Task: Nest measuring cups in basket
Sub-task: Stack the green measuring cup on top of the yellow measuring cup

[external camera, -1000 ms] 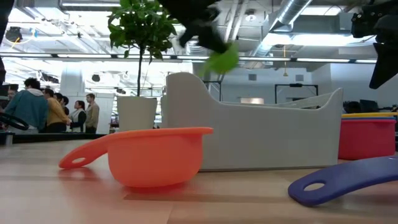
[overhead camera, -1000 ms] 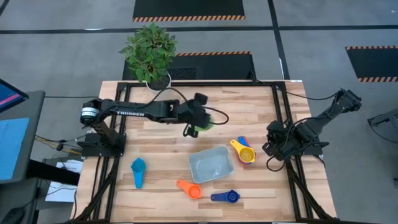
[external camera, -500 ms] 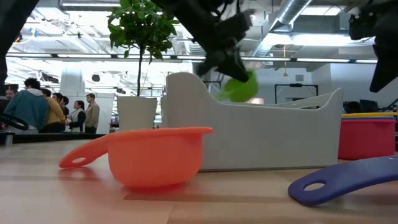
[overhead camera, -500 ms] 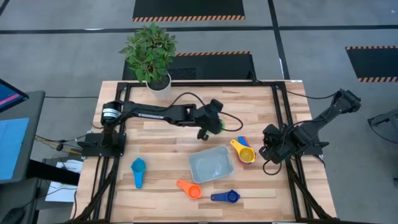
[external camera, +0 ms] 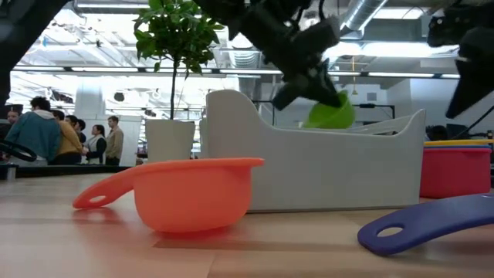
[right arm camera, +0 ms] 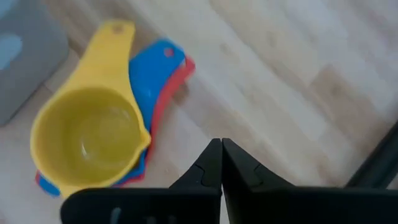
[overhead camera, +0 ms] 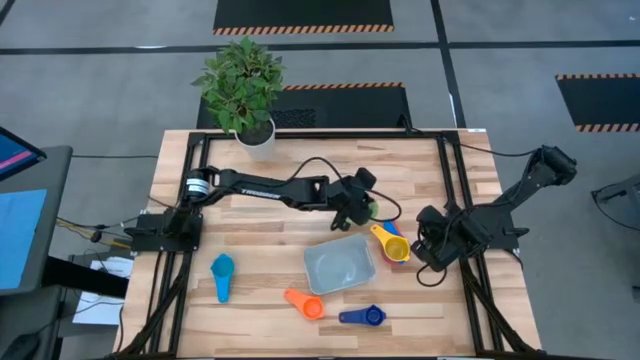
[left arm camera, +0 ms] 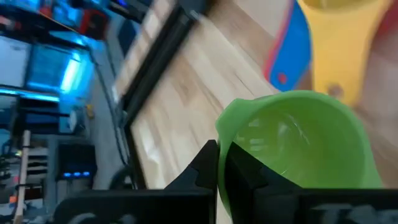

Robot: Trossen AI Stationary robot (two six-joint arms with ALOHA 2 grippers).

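Observation:
My left gripper [overhead camera: 360,207] is shut on the green measuring cup [overhead camera: 373,211], which hangs in the air just beyond the basket [overhead camera: 340,266] and beside a nest of yellow [overhead camera: 393,245], blue and red cups [right arm camera: 163,74] standing on the table. In the low view the green cup [external camera: 332,114] shows tilted above the basket's wall [external camera: 340,170]. The light blue [overhead camera: 221,275], orange [overhead camera: 305,303] and dark blue [overhead camera: 362,316] cups lie singly on the table. My right gripper [right arm camera: 221,163] hovers shut, with nothing in it, to the right of the nest. My left gripper pinches the green cup at the side of its rim [left arm camera: 220,138] nearest the wrist. The fingers [left arm camera: 208,163] cover the exact spot. They come slanting down from the table's left. The cup is lifted clear and hangs tilted in front of the fingers.
A potted plant [overhead camera: 242,85] stands at the table's far edge. The table's metal frame rails [overhead camera: 450,170] run along its sides. People stand in the room behind the table [external camera: 54,135]. Bare wood lies between the light blue cup and the basket.
My left gripper has carried the green cup toward the table's right edge and down, from mid-table to beside the yellow nest, rolling somewhat on the way. It has stayed shut on the cup. My right gripper has shifted a little toward the near edge.

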